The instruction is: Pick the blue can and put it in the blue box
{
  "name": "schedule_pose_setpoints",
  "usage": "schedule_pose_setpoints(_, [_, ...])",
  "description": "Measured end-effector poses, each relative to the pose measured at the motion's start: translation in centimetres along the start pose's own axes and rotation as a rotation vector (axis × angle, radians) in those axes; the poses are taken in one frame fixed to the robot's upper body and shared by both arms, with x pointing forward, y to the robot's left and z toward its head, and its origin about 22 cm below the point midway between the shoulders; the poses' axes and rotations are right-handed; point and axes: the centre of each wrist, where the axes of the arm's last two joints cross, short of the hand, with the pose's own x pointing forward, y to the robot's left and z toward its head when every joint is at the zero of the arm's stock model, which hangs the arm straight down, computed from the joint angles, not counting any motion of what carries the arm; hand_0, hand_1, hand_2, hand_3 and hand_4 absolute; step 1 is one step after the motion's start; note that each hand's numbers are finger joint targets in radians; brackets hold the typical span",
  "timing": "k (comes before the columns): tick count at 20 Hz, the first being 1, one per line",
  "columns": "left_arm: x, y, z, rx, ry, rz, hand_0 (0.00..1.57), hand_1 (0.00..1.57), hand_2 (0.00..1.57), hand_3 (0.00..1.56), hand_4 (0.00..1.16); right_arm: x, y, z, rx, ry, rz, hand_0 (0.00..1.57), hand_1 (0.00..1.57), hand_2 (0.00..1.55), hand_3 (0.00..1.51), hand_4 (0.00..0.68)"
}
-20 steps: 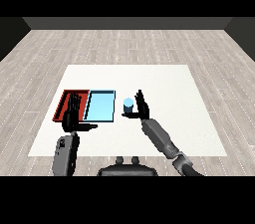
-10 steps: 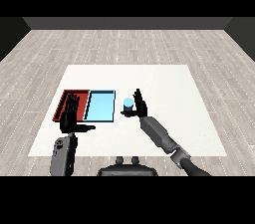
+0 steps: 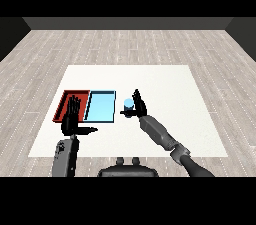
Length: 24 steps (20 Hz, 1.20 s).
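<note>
A white desk (image 3: 150,76) stands on a pale plank floor, and two trays lie side by side near its left part: the red tray (image 3: 67,100) on the outside and the light blue tray (image 3: 100,106) just beside it, their edges touching or nearly so. The blue can (image 3: 128,104) stands upright on the desk just to the right of the light blue tray, outside it, not in either tray.

The right hand (image 3: 137,106) reaches in from the lower right on its grey forearm and sits right against the can. Its fingers (image 3: 136,95) point upward along the can's right side while the thumb pokes out to the left across the can's lower front; from here I cannot tell whether they actually close on the can or only rest beside it.

The left hand (image 3: 72,118) is raised over the near corner of the red tray. Its fingers are straight and close together, pointing away from the robot, with the thumb stuck out to the right, and it holds nothing.
</note>
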Motion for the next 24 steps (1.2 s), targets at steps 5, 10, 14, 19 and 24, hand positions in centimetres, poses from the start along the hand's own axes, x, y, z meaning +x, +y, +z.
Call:
schedule_pose_setpoints(5, [0.2, 0.1, -0.9, 0.008, -0.001, -0.009, 0.0, 0.0, 0.0, 0.0, 0.0, -0.1, 0.5, -0.2, 0.014, 0.019, 0.0, 0.0, 0.0, 0.0, 0.0, 0.0])
schedule_pose_setpoints(10, [0.2, 0.3, -0.4, 0.003, 0.002, -0.004, 0.0, 0.0, 0.0, 0.0, 0.0, 0.1, 0.4, -0.6, -0.131, 0.014, 0.113, 1.5, 1.5, 1.47, 1.43, 0.647])
schedule_pose_setpoints(14, [-0.2, 0.3, -0.6, 0.007, 0.003, -0.006, 0.0, 0.0, 0.0, 0.0, 0.0, 0.0, 0.4, -0.8, -0.176, 0.022, 0.21, 1.5, 1.5, 1.48, 1.44, 0.62])
schedule_pose_setpoints(19, [-0.2, 0.4, -0.6, 0.003, 0.007, -0.009, 0.0, 0.0, 0.0, 0.0, 0.0, 0.5, 0.8, -1.4, -0.202, 0.028, 0.263, 1.5, 1.5, 1.47, 1.42, 0.634])
schedule_pose_setpoints(24, [-0.3, 0.0, -0.5, -0.028, 0.022, -0.02, 0.0, 0.0, 0.0, 0.0, 0.0, 1.5, 1.9, -2.2, -0.184, -0.006, 0.307, 1.43, 1.43, 1.45, 1.4, 0.624])
